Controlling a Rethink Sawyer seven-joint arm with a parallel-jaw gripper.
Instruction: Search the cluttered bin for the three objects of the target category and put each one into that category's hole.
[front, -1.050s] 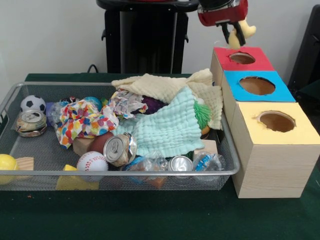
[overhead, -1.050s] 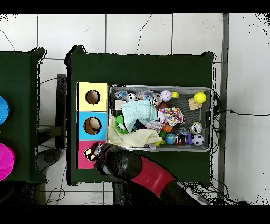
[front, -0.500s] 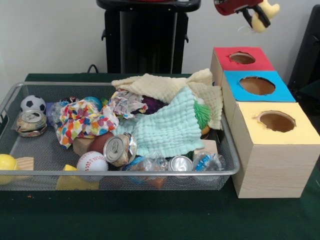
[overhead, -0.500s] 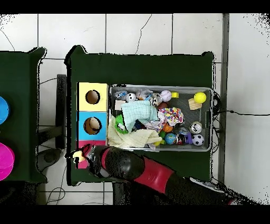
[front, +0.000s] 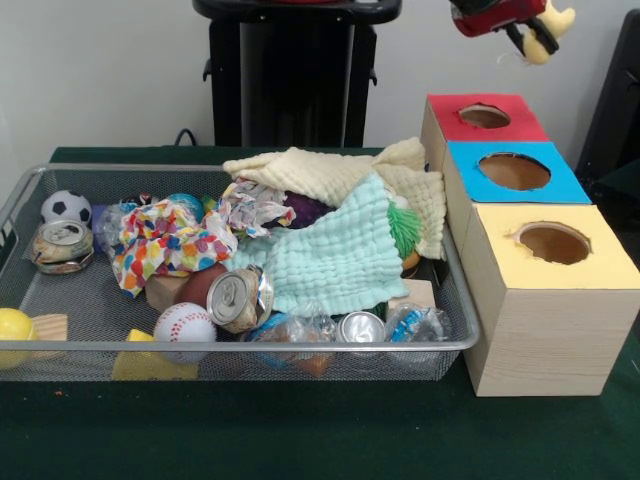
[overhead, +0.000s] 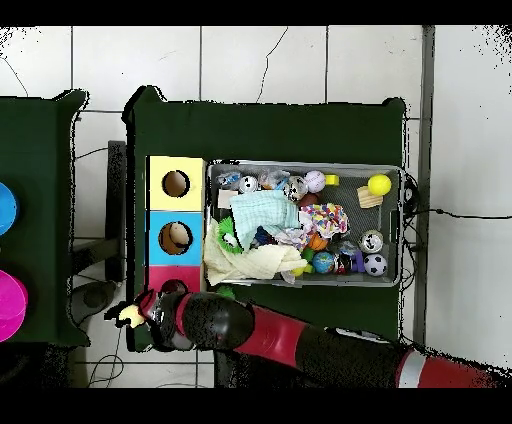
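Dark green bench (front: 300, 440), carrying a wire-mesh bin (front: 240, 345) of clutter at left. Just right of the bin, a row of three boxes: yellow (front: 550, 300) nearest, blue (front: 512, 172) in the middle, red (front: 484, 117) farthest.

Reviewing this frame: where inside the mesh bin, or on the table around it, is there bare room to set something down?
Inside the mesh bin, bare mesh shows only between the crushed can, the confetti cloth and the baseball. From there to the boxes, cloths, cans and wrappers crowd it. The green table is bare in front of the bin and the yellow box.
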